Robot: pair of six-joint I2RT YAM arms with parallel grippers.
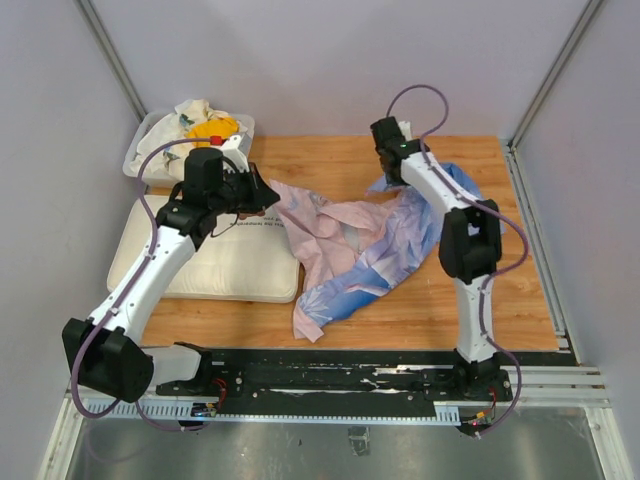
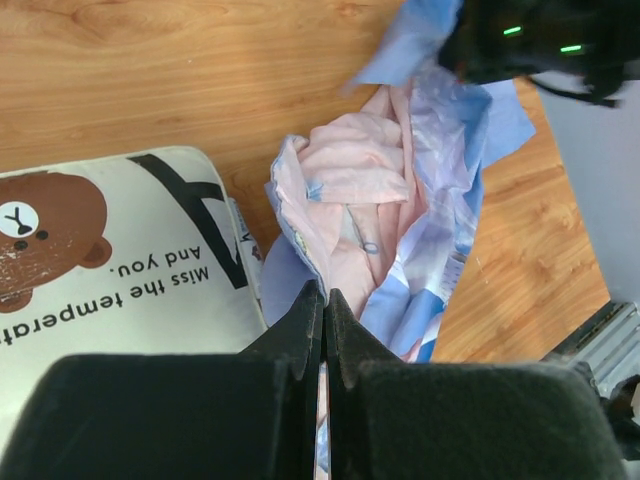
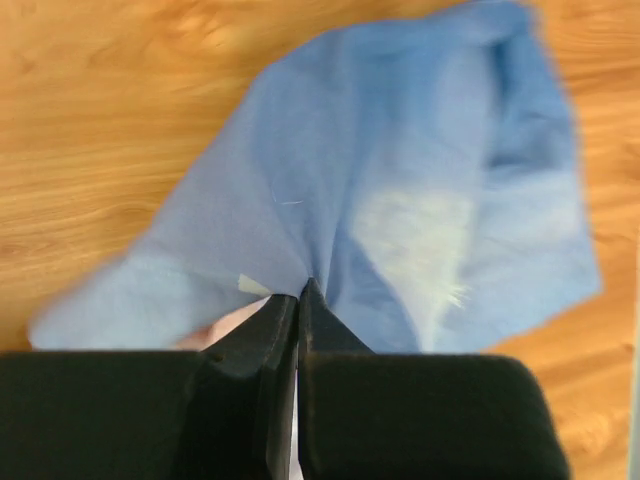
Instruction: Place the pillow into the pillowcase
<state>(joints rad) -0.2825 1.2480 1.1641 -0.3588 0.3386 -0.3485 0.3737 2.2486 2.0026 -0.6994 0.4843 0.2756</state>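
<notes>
The left gripper (image 2: pixel 324 297) is pinching the pillowcase (image 1: pixel 360 250) at its pink edge, jaws closed on cloth, just right of the pillow (image 1: pixel 230 262) lying left on the counter (image 1: pixel 430 310). The right gripper (image 3: pixel 300 290) is likewise clamping the far blue corner, probably stretching the case open.

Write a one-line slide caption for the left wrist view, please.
Left hand shut on the pillowcase edge, beside the bear-print pillow on the wooden table.

Thin crumpled cloth pillowcase (image 1: pixel 350 255), matt wood-grain table (image 1: pixel 320 160)
</notes>
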